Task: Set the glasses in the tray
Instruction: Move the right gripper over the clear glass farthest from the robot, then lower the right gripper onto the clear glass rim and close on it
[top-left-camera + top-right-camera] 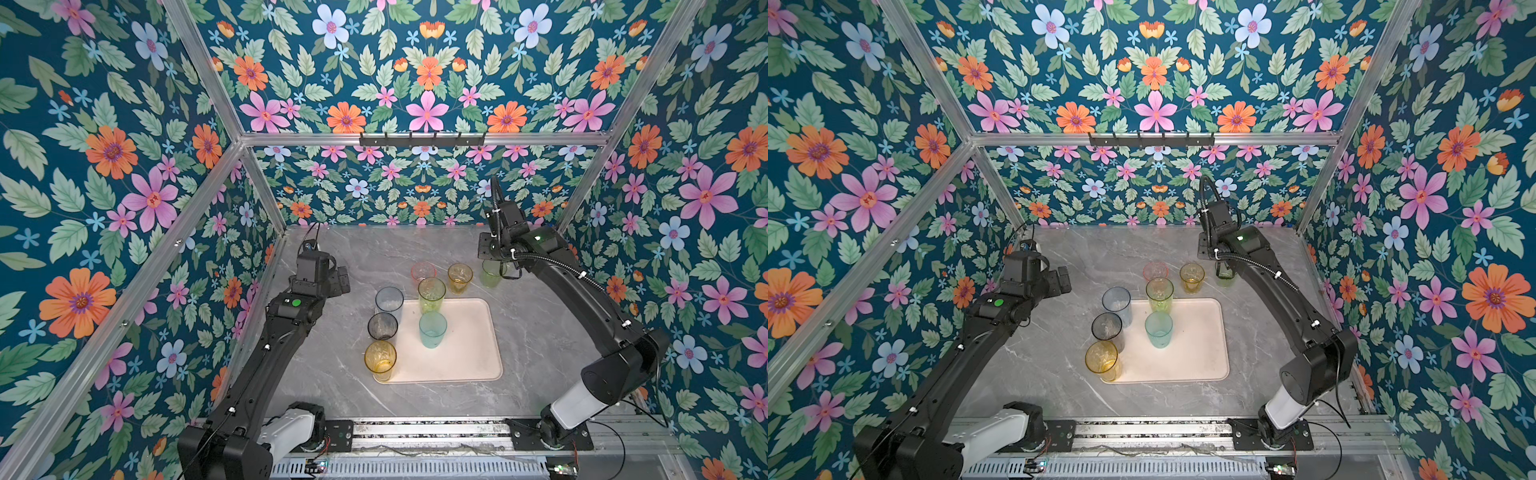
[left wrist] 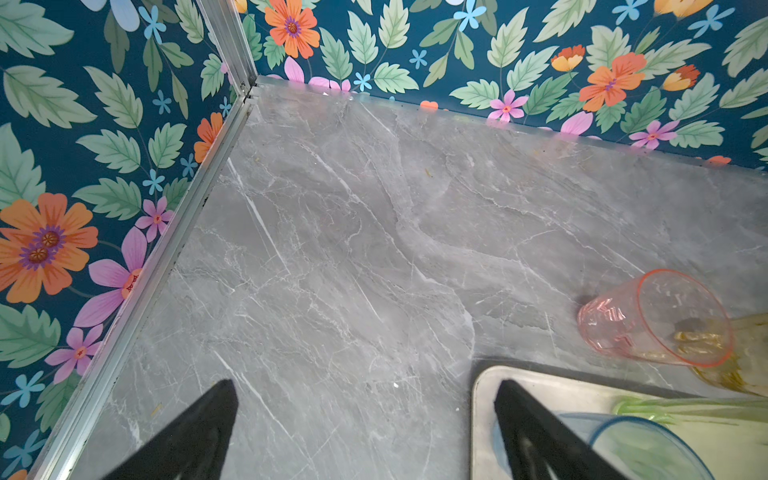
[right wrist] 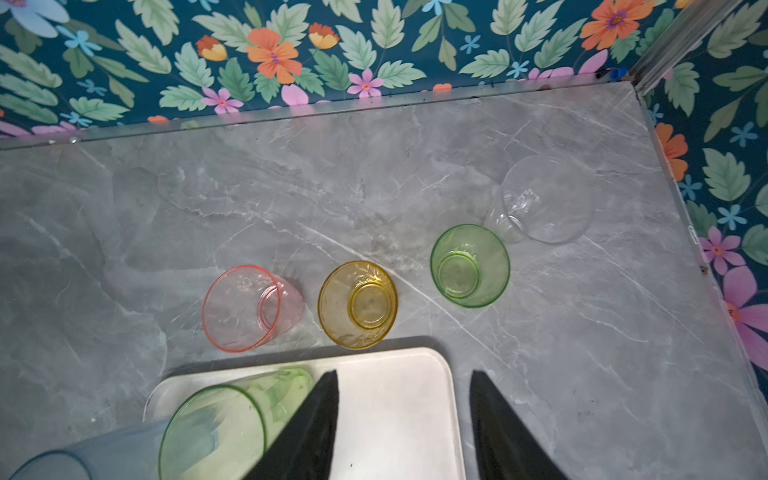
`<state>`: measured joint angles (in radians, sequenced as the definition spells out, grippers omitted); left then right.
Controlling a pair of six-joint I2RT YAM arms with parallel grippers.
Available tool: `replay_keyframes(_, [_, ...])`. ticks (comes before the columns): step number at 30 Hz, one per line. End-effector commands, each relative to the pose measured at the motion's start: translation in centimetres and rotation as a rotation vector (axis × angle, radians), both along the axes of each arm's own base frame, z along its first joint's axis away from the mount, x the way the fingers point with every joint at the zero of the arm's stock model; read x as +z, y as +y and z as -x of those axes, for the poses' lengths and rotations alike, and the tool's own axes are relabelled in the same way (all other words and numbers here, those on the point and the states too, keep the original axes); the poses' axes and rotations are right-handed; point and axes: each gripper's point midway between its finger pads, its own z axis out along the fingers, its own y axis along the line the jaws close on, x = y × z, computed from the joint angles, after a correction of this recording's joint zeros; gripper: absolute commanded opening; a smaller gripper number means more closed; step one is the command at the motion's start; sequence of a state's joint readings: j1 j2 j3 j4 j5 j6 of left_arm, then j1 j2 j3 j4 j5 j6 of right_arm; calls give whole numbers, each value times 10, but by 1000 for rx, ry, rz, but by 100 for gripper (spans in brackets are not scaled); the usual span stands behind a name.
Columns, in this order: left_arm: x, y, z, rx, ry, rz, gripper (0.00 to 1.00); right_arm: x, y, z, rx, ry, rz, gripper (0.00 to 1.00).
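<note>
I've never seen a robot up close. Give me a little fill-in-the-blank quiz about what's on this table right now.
1. The teal glass stands on the pale pink ___.
2. On the table, the short glass between the pink glass and the short green glass is ___ in colour.
3. The left gripper is wide open and holds ___.

Missing words: tray; amber; nothing.
</note>
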<state>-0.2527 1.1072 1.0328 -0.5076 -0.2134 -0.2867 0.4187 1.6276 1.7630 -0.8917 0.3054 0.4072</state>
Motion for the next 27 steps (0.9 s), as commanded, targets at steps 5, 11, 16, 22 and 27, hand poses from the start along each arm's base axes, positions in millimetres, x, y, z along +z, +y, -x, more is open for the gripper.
replay_keyframes(5, [5, 2, -2, 11, -20, -5, 99, -19, -43, -21, -74, 79, 26, 53])
replay_keyframes(11, [4, 3, -2, 9, -17, -12, 99, -38, -94, -45, -188, 129, 64, 54])
replay_keyframes(16, [4, 2, -1, 8, -19, -12, 99, -54, -128, -60, -260, 156, 19, 54])
replay_keyframes(22, [3, 3, -2, 10, -13, -16, 99, -70, -153, -69, -315, 191, -104, 54])
replay_keyframes(27, [1, 3, -1, 8, -9, -17, 99, -82, -164, -74, -346, 226, -161, 54])
